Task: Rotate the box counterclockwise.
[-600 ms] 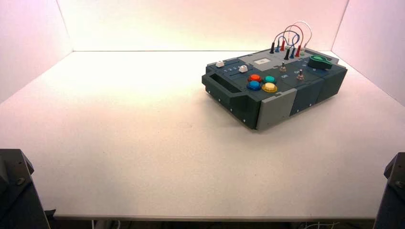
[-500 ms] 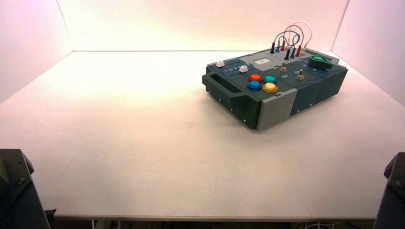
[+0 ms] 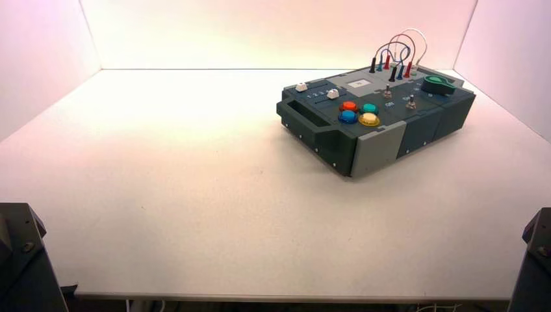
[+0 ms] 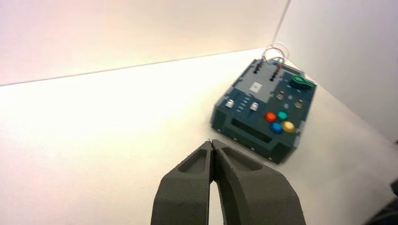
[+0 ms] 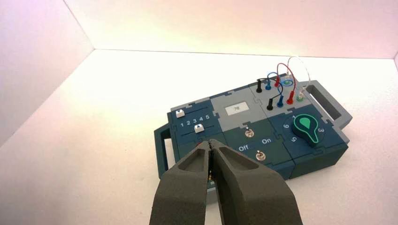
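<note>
On the table (image 3: 195, 195), the box (image 3: 403, 110) lies right of centre, toward the back.

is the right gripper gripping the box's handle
No, the right gripper is shut with nothing between its fingertips, and the handle stands free.

Dark tapered end effector (image 4: 212, 143) with hollowed fingers (image 4: 241, 161); arm housing (image 3: 29, 260) black, screw-studded

In the right wrist view, the lower button area of the box (image 5: 234, 124) is mostly hidden behind the jaws. In the high view, both arms are cut off at the lower corners. In the left wrist view, the slider numerals are too blurred to read.
</note>
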